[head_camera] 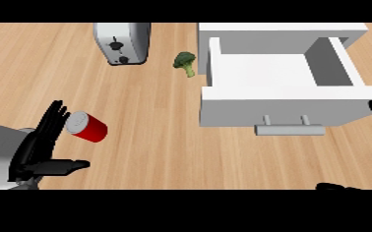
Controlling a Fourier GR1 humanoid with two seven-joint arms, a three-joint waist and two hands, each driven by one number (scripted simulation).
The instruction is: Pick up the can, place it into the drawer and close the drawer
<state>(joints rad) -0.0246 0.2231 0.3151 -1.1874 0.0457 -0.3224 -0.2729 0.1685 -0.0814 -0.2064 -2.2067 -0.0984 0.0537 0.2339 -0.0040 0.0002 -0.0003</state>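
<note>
A red can with a silver top stands upright on the wooden counter at the left. My left hand is right beside it on its left, open, fingers straight and pointing up, thumb stretched out to the right below the can. The white drawer stands pulled open at the right, its inside bare, with a grey handle on its front. Only a dark tip of my right hand shows at the lower right edge.
A silver toaster stands at the back, left of centre. A piece of broccoli lies between the toaster and the drawer's left wall. Bare wood stretches between the can and the drawer front.
</note>
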